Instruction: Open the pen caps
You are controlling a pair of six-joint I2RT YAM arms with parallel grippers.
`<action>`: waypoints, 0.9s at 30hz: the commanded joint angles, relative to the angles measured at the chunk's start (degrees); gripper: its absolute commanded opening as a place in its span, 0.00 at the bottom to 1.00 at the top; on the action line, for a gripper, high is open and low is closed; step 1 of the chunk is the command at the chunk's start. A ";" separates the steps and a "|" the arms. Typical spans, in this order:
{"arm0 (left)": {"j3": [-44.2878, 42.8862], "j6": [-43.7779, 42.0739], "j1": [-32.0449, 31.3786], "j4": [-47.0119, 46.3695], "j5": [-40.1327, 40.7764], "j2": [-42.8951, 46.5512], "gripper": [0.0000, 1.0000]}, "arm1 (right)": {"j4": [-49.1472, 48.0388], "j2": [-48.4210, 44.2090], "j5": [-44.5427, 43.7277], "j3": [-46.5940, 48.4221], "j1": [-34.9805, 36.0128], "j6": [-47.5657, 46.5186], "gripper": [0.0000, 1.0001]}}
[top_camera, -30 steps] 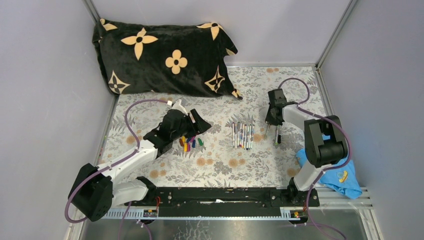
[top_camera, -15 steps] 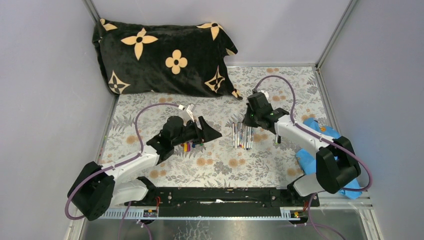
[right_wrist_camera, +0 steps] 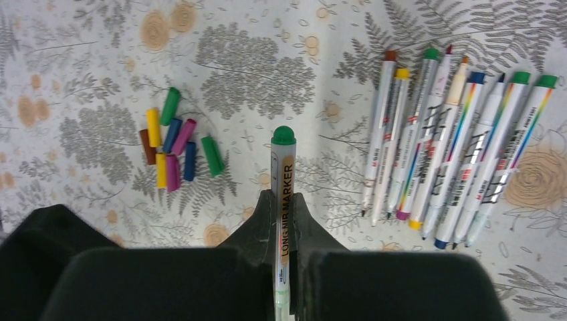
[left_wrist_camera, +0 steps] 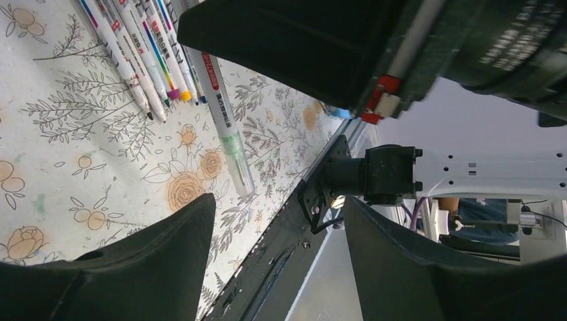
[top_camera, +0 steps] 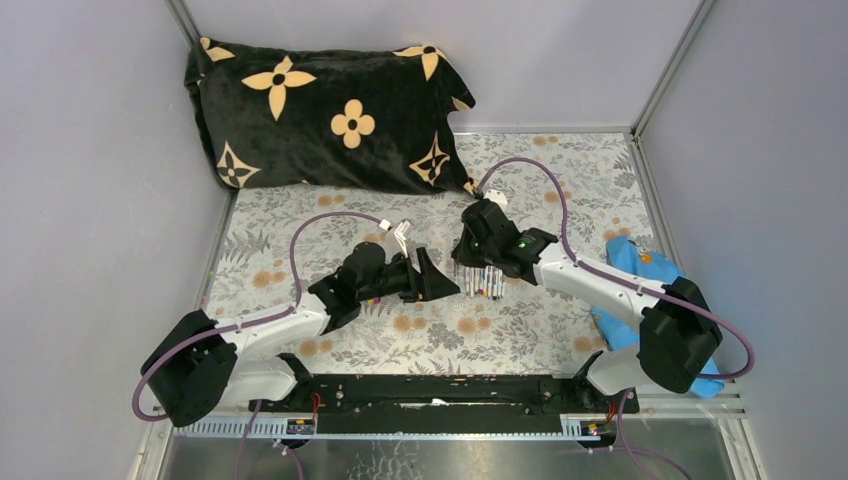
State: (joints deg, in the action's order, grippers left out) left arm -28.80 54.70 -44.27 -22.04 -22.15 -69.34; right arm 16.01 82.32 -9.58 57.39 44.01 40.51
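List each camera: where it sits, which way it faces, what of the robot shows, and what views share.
Top external: above and behind the bases, looking down on the floral table; left arm and right arm both show.
Left wrist: on the left arm, facing sideways across the table toward the right arm; own jaws apart at bottom.
Right wrist: on the right arm, looking down; own jaws shut on a marker, loose caps beyond.
Shared: all three show the row of pens.

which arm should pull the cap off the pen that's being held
Left. The right gripper is shut on the pen; the left gripper is open, with the pen's cap pointing toward its gap.
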 commanded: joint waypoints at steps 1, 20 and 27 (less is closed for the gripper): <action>-1.43 -0.92 -1.60 -0.75 3.45 -0.40 0.76 | -0.52 -2.78 -3.49 4.09 2.57 2.46 0.00; -1.84 -1.49 -4.47 1.11 10.26 -1.27 0.52 | -0.12 -3.57 -6.45 4.54 7.20 5.13 0.00; -1.44 -1.37 -4.97 0.43 10.29 -0.51 0.29 | -0.41 -3.96 -7.84 3.58 8.27 5.98 0.00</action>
State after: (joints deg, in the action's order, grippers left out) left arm -29.12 54.15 -48.66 -19.46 -12.86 -70.37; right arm 16.21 80.66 -14.41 60.25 51.20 45.08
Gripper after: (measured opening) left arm 0.335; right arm 0.038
